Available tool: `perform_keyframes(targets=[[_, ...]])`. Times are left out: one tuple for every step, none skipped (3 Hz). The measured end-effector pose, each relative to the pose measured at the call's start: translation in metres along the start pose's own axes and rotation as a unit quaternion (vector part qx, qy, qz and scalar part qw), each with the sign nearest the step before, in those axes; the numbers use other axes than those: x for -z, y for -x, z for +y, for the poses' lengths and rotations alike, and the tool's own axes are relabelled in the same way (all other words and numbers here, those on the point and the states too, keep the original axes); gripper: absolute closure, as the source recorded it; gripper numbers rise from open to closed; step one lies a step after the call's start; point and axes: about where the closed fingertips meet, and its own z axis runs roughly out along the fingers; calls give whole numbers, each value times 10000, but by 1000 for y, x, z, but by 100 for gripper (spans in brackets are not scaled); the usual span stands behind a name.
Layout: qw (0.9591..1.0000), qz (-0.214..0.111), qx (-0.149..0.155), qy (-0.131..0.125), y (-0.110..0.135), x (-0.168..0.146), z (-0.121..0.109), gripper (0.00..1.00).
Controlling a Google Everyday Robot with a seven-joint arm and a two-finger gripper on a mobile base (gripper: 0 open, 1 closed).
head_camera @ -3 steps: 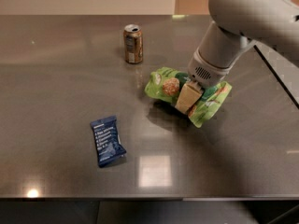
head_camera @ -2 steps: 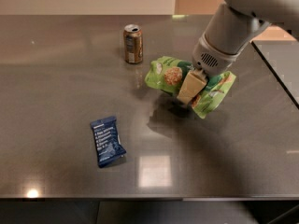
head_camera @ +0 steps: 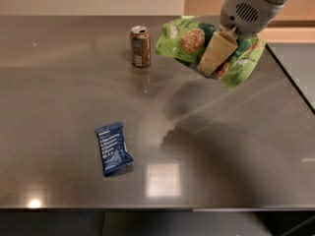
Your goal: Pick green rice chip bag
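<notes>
My gripper (head_camera: pixel 212 58) pinches the green rice chip bag (head_camera: pixel 179 42) mid-body for balance, clear above the far-right table (head_camera: pixel 74 92).

We see the tool (head_camera: pixel 216 53) at the upper right, above the counter (head_camera: pixel 59 97). Its fingers are clamped on the green rice chip bag (head_camera: pixel 184 41), which hangs off the surface, and under it there is only open counter with its shadow. The nearest obstacle is the brown can (head_camera: pixel 141 46), upright just left of the bag, with a narrow gap between them. The blue bar wrapper (head_camera: pixel 112 148) lies flat at the front left, well apart. The middle and the right front give free passage.
</notes>
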Motion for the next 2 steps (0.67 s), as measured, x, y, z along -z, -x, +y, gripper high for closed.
perform_keyframes(targets=[[9997,-160,129,-143,11,39,-5,100],[9989,-289,283,-253,23,66,-5,100]])
